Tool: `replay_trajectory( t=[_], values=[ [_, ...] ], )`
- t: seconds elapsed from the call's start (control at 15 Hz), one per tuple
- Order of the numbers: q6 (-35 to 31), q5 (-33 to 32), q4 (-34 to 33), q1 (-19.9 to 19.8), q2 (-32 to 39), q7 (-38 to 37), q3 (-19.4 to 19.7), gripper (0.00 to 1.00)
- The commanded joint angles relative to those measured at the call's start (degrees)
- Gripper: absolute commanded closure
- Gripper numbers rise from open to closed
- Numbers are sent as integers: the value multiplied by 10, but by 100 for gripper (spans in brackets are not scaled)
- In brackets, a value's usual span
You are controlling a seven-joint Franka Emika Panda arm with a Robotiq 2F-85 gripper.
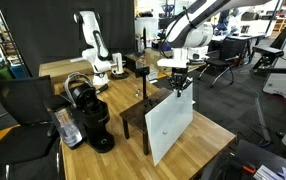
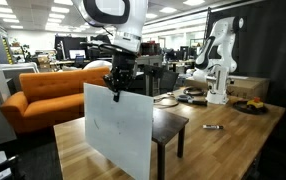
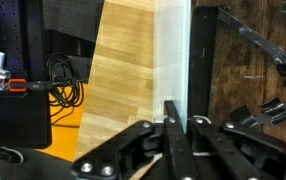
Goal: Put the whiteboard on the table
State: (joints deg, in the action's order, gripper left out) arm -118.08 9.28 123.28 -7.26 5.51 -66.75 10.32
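Observation:
The whiteboard [image 1: 169, 128] [image 2: 120, 130] is a large thin white panel. It hangs upright from its top edge in my gripper [image 1: 180, 86] [image 2: 117, 91], which is shut on it. Its lower edge is at or just above the light wooden table [image 1: 103, 165] [image 2: 203, 150]; contact cannot be told. In the wrist view the whiteboard [image 3: 171, 50] shows edge-on as a pale strip between the black fingers [image 3: 180, 125], with the table [image 3: 123, 70] planks beside it.
A small dark-brown stand [image 1: 133, 113] [image 2: 171, 125] is right behind the board. A black coffee machine [image 1: 91, 110] stands on the table near a black chair [image 1: 18, 115]. A second white robot arm [image 1: 95, 50] [image 2: 218, 70] is at the far end. An orange sofa [image 2: 43, 95] is beyond.

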Motion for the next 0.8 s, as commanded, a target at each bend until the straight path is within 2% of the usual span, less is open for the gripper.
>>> replay_trajectory(
  t=[0.0, 0.73],
  values=[
    [-7, 34, -1, -12, -2, 28, 1, 98],
    [-18, 50, -2, -17, 26, 52, 8, 98]
  ],
)
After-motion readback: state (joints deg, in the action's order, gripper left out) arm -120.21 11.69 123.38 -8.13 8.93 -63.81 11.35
